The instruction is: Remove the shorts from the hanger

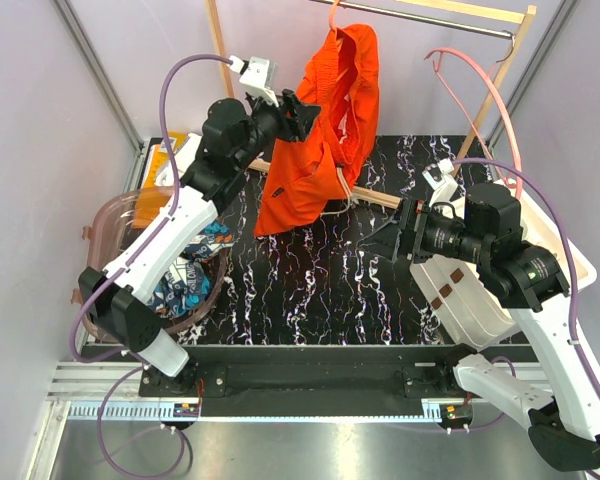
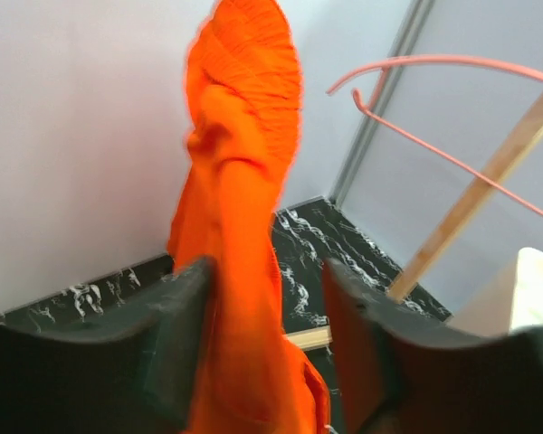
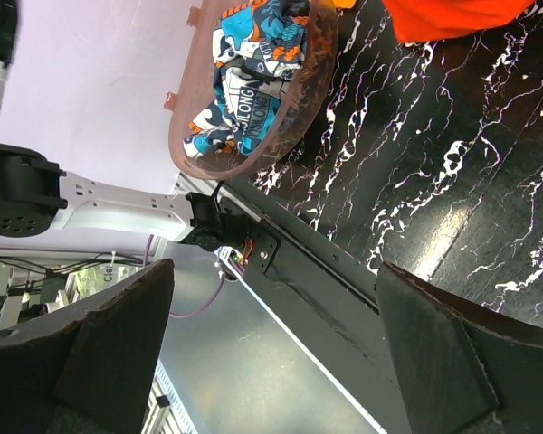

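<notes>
Orange shorts [image 1: 320, 150] are hanging from the rail [image 1: 420, 20] at upper centre of the overhead frame. Left pincer [image 1: 302, 115] is straddling the cloth high up, jaws spread with a sliver of gap on one side, evidently placed to clamp and draw the garment free. Right pincer [image 1: 392, 243] is hovering spread and empty at centre right, keeping clear of that pull. Patterned shorts [image 1: 185, 290] are lying in the basket [image 1: 105, 215] at left, so I judge only the orange pair is outstanding.
</notes>
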Motion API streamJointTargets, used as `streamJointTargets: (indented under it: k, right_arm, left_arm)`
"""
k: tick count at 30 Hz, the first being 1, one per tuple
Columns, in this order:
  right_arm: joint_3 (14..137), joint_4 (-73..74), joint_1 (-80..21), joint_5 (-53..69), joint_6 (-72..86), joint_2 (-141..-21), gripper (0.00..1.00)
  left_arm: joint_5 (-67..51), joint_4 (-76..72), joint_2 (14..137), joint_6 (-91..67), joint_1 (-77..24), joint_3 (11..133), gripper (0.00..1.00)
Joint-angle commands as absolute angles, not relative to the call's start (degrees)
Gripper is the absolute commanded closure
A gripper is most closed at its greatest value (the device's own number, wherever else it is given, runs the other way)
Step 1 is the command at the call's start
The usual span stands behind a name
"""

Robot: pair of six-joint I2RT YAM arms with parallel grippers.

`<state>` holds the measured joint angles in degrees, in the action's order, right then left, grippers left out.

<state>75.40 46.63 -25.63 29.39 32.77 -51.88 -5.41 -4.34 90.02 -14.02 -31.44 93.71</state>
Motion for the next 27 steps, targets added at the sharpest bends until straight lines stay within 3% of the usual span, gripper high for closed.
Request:
streamJointTargets:
  k: [1, 2, 4, 10, 17, 20, 21, 23, 27]
  right_arm:
    - [75.32, 45.97, -26.19, 28.92, 31.29, -51.68, 0.0]
    - [75.32, 45.97, -26.1, 28.92, 31.29, -51.68, 0.01]
    - [75.15, 46.05, -26.19, 28.92, 31.29, -51.42, 0.0]
    - [74.97, 46.67, -26.1, 28.92, 31.11, -50.8, 0.0]
    - [75.15, 47.11, -26.1, 28.92, 30.41, -51.06, 0.0]
    - [74.97, 47.11, -26.1, 28.92, 30.15, -51.24, 0.0]
    - [74.88, 47.02, -26.1, 28.83, 30.23, -51.24, 0.0]
    - [74.62, 46.76, -26.1, 29.0, 30.23, -51.33, 0.0]
    - [74.44, 46.76, -26.1, 29.0, 30.15, -51.24, 0.0]
  left_arm:
    - [-7.38, 3.93, 92.0, -15.21, -31.2, 105.16, 0.34]
    - [-7.82, 5.7, 93.24, -15.03, -31.29, 107.47, 0.32]
    - [-8.96, 9.57, 96.74, -14.68, -31.2, 113.52, 0.1]
    - [-10.54, 16.34, 106.24, -15.29, -29.97, 128.63, 0.12]
    - [-10.72, 16.53, 111.88, -16.17, -28.39, 134.38, 0.12]
    - [-11.6, 15.74, 113.38, -16.61, -27.95, 135.61, 0.21]
    - [-11.78, 15.38, 113.55, -16.7, -27.95, 135.53, 0.3]
    - [-11.69, 14.51, 114.34, -16.79, -28.04, 135.61, 0.37]
    - [-12.05, 12.31, 115.22, -14.51, -27.86, 135.79, 0.74]
